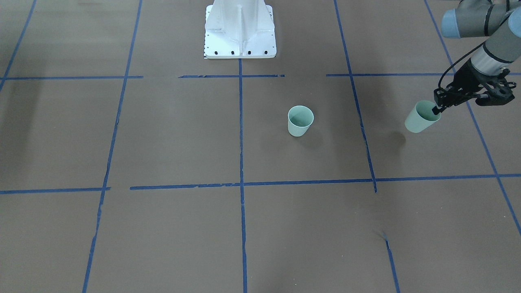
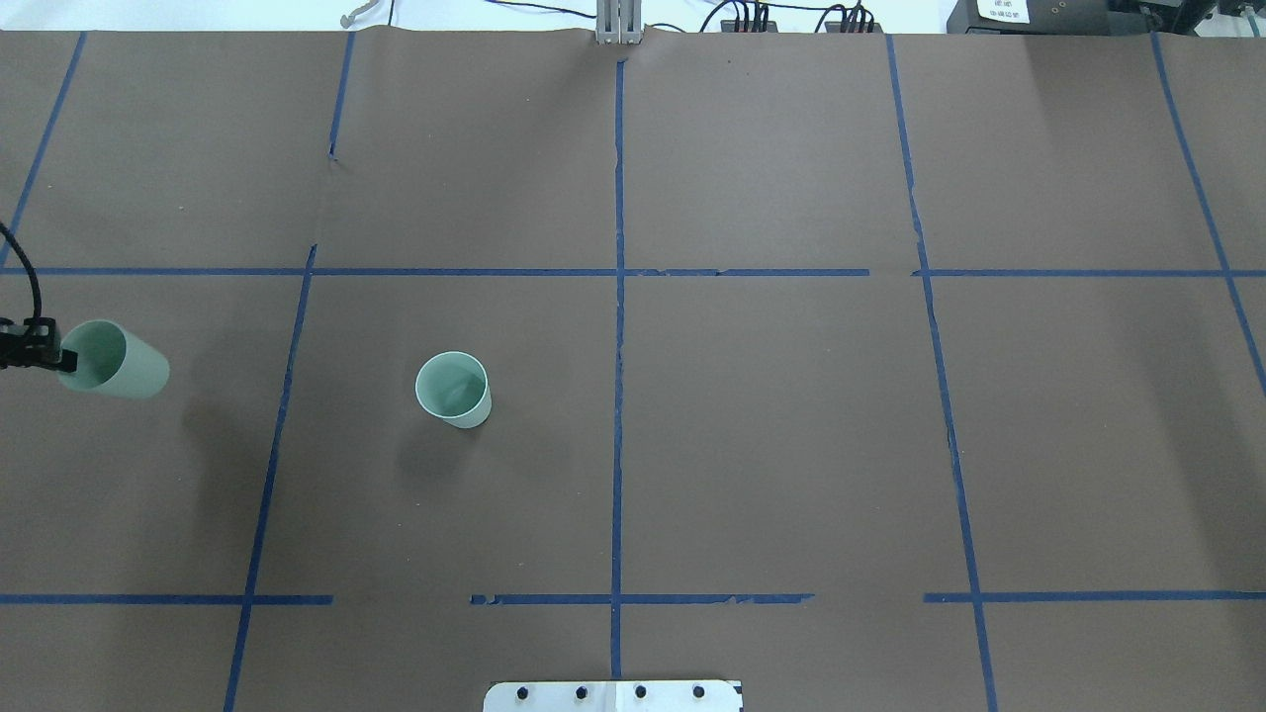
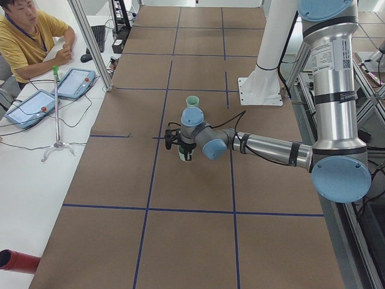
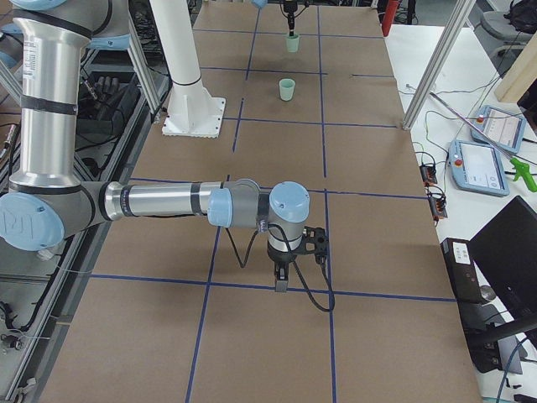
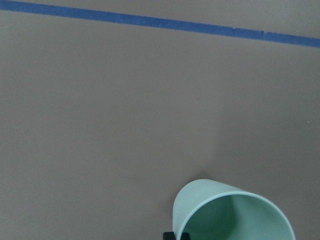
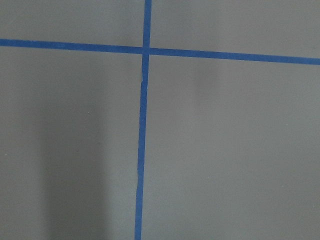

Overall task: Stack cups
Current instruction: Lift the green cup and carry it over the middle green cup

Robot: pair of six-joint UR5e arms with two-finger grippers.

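Front-facing view: left gripper (image 1: pixel 438 108) at the right edge of frame, pinching the rim of the held cup (image 1: pixel 419 120). Cup is tilted, mouth toward the gripper and base pointing lower left, clear of the table (image 1: pixel 163 142); its shadow lies apart, below it. The arm is cut off by the upper right corner.

Free cup (image 1: pixel 300 122) stands upright just right of frame centre, mouth up, well apart from the held cup, between two tape lines (image 1: pixel 240 134).

Overhead view: left gripper mostly cut off at the left edge; only a black tip at the held cup's rim shows.

Left wrist view: held cup's mouth sits at the bottom edge, its lower part cropped. A sliver of black finger (image 5: pixel 172 235) shows beside the rim; the other finger is hidden.

Right gripper (image 4: pixel 281 284) shows only in the right side view, lower centre, pointing down over the table near tape lines. Cannot tell whether it is spread or pressed together. Right wrist view gives only table and crossing tape lines.
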